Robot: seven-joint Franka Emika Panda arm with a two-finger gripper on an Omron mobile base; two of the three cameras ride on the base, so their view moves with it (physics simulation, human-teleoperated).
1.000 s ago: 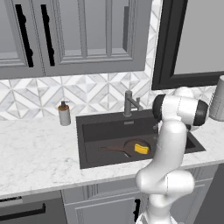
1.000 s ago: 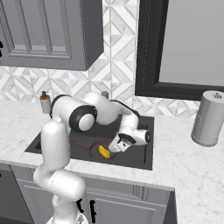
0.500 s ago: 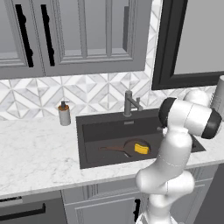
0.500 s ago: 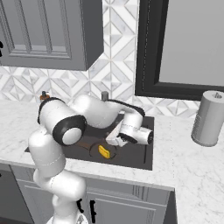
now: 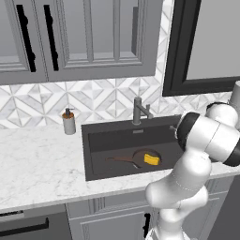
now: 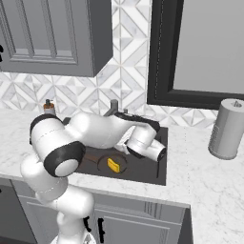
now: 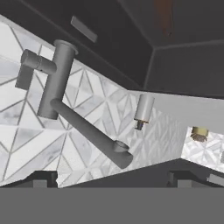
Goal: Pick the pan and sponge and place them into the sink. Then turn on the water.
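Hand wide open, empty — one sponge in one pan, sink.

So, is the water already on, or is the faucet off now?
Off. No blue stream leaves the faucet spout in the hand view, and the sink shows no water around the pan and sponge.

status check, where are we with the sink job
Gripper open, empty, facing the faucet. Pan and sponge already in sink, sponge lying in the pan. No water running yet. Nothing in the way.
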